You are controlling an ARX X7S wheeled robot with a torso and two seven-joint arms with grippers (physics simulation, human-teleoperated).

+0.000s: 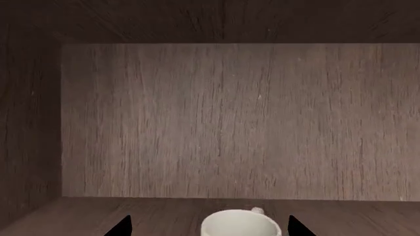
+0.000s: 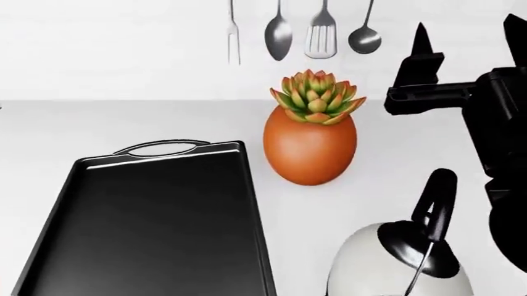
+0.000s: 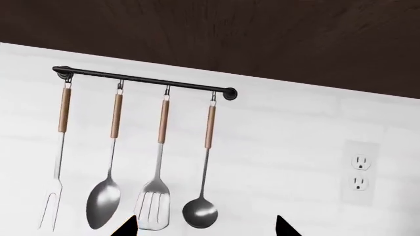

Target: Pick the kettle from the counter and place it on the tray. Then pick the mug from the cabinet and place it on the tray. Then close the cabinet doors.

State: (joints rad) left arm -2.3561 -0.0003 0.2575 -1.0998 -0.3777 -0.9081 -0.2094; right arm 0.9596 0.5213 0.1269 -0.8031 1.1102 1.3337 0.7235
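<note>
The kettle [image 2: 401, 262] stands on the counter [image 2: 123, 123] at five o'clock in the head view, not yet on the tray [image 2: 148, 222] at seven o'clock. The right gripper [image 2: 465, 43], fingers apart, hangs high at two o'clock, aimed at the utensil rack [image 3: 144, 81]. The left gripper [image 1: 208, 227] points at the mug [image 1: 240, 224] inside the cabinet [image 1: 236, 123], fingers spread, presumably ready to grasp.
</note>
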